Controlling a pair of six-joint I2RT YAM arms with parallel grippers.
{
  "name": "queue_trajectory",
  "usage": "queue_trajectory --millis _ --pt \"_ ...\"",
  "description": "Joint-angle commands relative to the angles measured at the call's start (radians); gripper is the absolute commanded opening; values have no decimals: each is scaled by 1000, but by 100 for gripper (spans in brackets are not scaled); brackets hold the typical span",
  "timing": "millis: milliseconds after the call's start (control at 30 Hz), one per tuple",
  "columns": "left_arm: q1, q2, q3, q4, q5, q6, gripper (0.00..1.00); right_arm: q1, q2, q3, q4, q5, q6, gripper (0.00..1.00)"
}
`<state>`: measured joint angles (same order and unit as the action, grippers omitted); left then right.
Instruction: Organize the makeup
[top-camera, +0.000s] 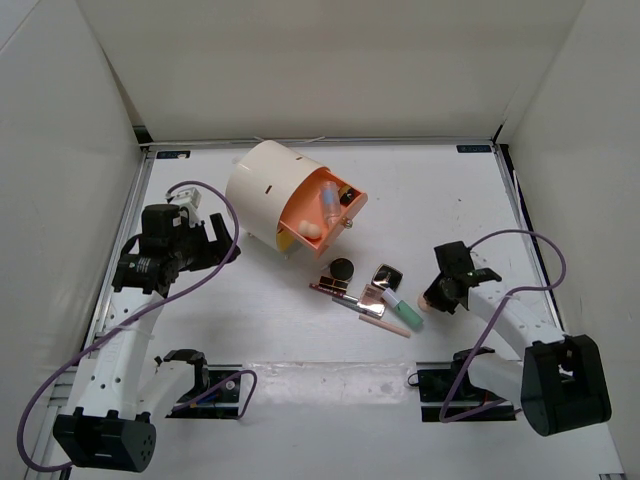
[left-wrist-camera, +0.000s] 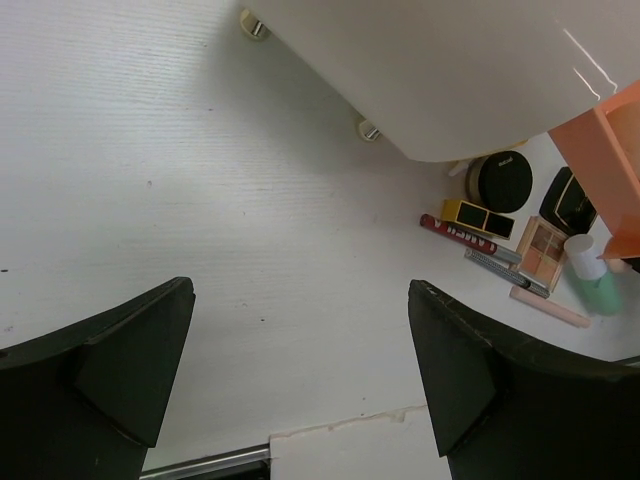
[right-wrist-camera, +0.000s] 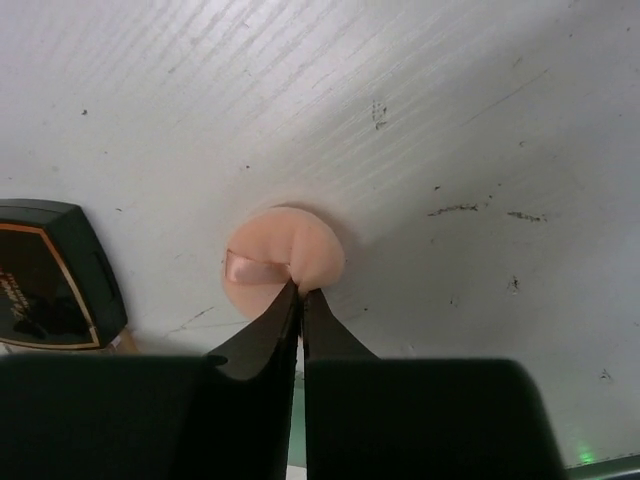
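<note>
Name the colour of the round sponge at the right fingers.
The sponge is peach, seen best in the right wrist view.

place: robot lab test cell | surface: bare white table (top-camera: 250, 335) boxed in by plain white panel walls (top-camera: 340, 60) | rig: left arm (top-camera: 115, 370) and right arm (top-camera: 500, 320) bolted at the near edge | wiring: exposed purple cable (top-camera: 234, 222) | frame: perforated metal rail (top-camera: 112, 305)

The white table (top-camera: 300, 345) carries a cream cylinder (top-camera: 262, 190), black round compact (top-camera: 342, 268), mint tube (top-camera: 404, 312), pencils (top-camera: 345, 297) and peach sponge (right-wrist-camera: 312, 245).
</note>
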<state>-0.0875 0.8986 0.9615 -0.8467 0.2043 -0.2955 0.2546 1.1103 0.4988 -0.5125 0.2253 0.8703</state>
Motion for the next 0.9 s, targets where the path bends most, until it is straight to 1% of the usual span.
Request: queue_trajectory --millis 0,33,67,100,133,167,200,233,267,333,367,400,467,600,633,667,767,867 --pt "-3 3 42 0 -20 -7 98 -3 -35 44 6 42 -30 2" --pt "-3 9 51 0 -20 -7 98 -6 -55 75 -9 51 -48 2" --pt "-3 10 54 -5 -20 -10 98 -3 -66 160 -33 51 -91 2" --pt "-3 14 57 3 -20 -10 98 -3 -79 211 -49 51 -109 2" --pt "-3 16 66 6 -20 -10 98 3 -82 260 -52 36 -134 3" --pt "-3 14 68 12 -20 -10 98 15 -83 359 -37 -10 -170 4" --pt "-3 22 69 12 -20 -11 98 27 -79 409 -28 -23 -204 4" --pt "-4 22 78 12 -26 -13 98 61 -55 456 0 -41 -226 5" --pt "-3 22 82 18 -26 -13 98 77 -43 553 9 -78 -266 5" --pt "-3 31 94 24 -26 -19 98 119 -6 636 28 -102 -287 6" --pt "-3 34 98 24 -26 -24 98 159 43 673 40 -124 -300 6" --pt "-3 40 108 28 -26 -30 98 181 68 748 49 -145 -318 6" --pt "-3 59 143 37 -23 -27 98 248 147 806 86 -167 -349 6" --pt "-3 114 219 55 -2 -21 98 336 282 969 101 -201 -424 8" --pt "-3 141 255 61 4 -8 98 347 307 989 101 -246 -432 9" --pt "-3 157 275 55 3 -4 98 377 350 1017 89 -259 -447 9" --pt "-3 221 345 73 23 33 98 414 423 1105 59 -250 -502 16" --pt "-1 292 397 107 23 81 98 420 460 1120 52 -265 -521 25"
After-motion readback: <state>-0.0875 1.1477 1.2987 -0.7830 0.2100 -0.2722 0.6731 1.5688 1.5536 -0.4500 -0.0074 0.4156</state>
